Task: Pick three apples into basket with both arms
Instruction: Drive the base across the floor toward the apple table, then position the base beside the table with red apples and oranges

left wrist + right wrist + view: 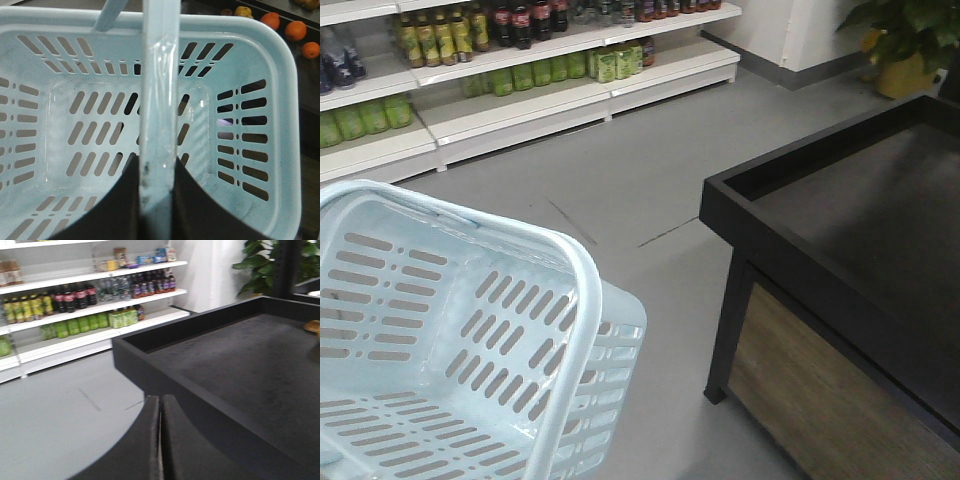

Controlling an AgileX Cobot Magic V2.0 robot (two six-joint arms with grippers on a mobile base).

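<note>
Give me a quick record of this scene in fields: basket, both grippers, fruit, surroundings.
basket: pale blue, no fruit inside
left gripper: shut on the basket handle
right gripper: shut, holding nothing
apples: beside the oranges
oranges: beyond the basket's far rim
black table: right of the basket
shelves: bottled drinks, background
</note>
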